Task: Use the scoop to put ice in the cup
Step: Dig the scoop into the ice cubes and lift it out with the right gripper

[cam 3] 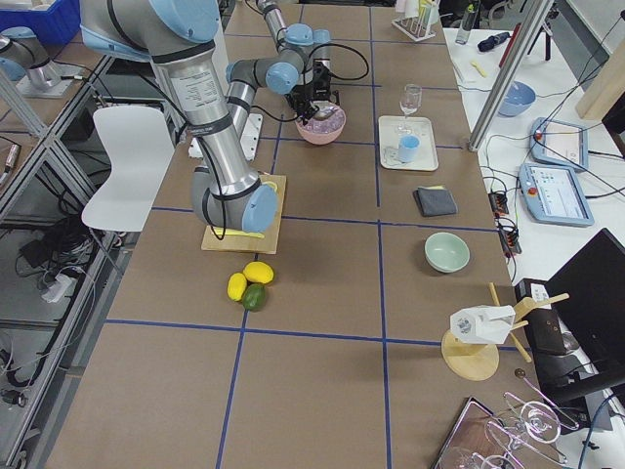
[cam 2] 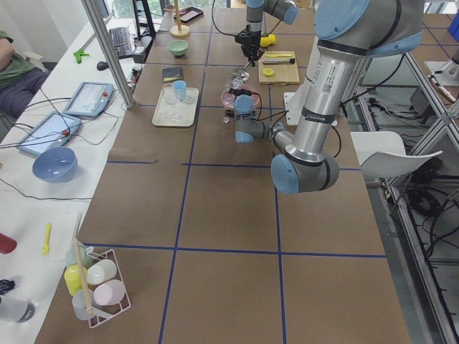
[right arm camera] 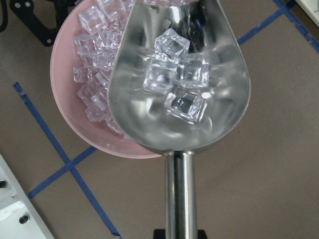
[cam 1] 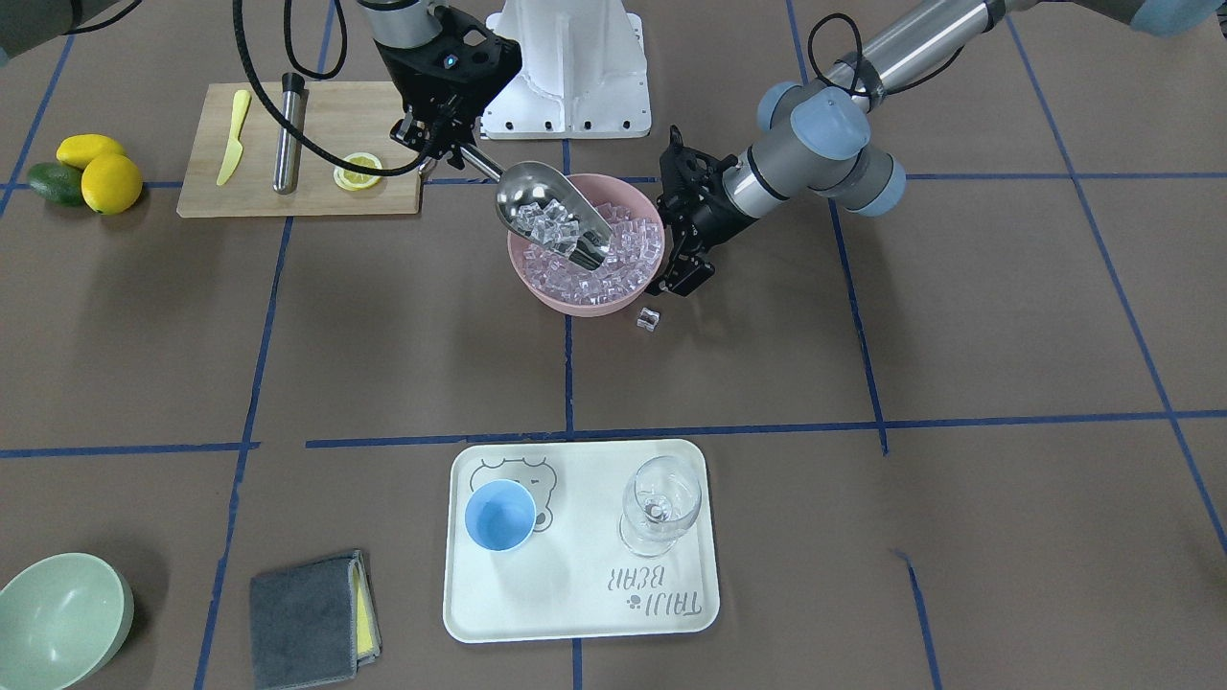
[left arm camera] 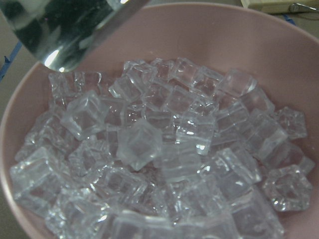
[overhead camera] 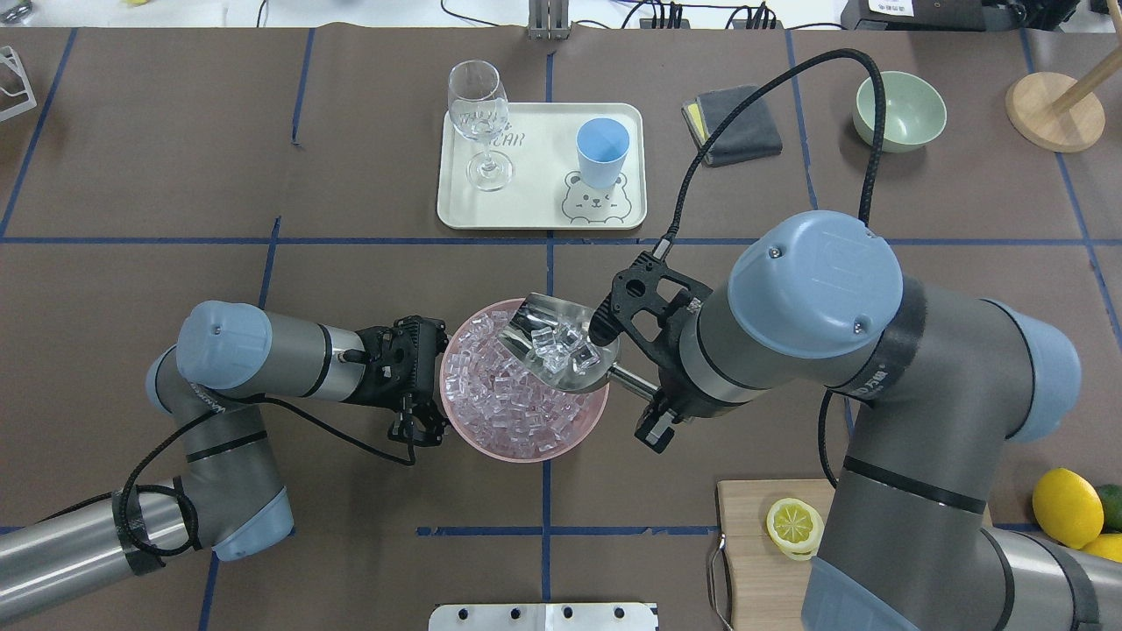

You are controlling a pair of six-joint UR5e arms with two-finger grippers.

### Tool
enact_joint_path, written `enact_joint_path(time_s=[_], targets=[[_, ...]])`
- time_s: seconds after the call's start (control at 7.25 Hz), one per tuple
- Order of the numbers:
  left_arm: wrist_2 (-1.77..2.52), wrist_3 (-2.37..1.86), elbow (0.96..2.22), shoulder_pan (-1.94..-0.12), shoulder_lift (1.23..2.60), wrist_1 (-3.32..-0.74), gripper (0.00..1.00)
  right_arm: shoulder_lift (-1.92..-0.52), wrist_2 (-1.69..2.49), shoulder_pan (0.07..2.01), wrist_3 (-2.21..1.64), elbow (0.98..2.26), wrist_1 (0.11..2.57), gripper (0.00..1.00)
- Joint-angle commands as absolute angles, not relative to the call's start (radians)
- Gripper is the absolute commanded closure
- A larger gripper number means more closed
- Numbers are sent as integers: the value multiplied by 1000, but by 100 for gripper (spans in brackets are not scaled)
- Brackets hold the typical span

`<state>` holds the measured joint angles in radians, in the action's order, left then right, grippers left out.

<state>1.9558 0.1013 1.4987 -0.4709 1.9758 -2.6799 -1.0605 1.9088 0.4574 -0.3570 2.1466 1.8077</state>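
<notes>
My right gripper (cam 1: 443, 144) (overhead camera: 656, 405) is shut on the rod handle of the steel scoop (cam 1: 551, 206) (overhead camera: 561, 350) (right arm camera: 179, 84). It holds the scoop just above a pink bowl (cam 1: 537, 283) (overhead camera: 526, 456) heaped with ice (left arm camera: 164, 149). A few ice cubes (right arm camera: 177, 79) lie in the scoop's trough. My left gripper (cam 1: 676, 259) (overhead camera: 434, 386) is at the bowl's rim on the side away from the scoop handle; I cannot tell whether it is shut on the rim. The light-blue cup (cam 1: 499, 515) (overhead camera: 602, 151) stands upright and empty on a cream tray (cam 1: 671, 594) (overhead camera: 535, 206).
A clear stemmed glass (cam 1: 659, 503) shares the tray. One loose ice cube (cam 1: 649, 318) lies on the table beside the bowl. A cutting board (cam 1: 316, 192) holds a lemon half (cam 1: 358, 172), a steel cylinder (cam 1: 288, 134) and a yellow knife (cam 1: 233, 139). A green bowl (cam 1: 57, 623) and a grey cloth (cam 1: 312, 618) lie near the tray.
</notes>
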Motion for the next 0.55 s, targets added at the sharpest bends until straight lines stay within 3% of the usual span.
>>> enact_joint_path(time_s=[0.0,0.41], targets=[[1956,101,1499,-471,1976,-2680,0,-1066,1916,489,-402,2160,1772,100],[1956,101,1499,-471,1976,-2680,0,-1062,1920,567,-520,2155,1778,100]])
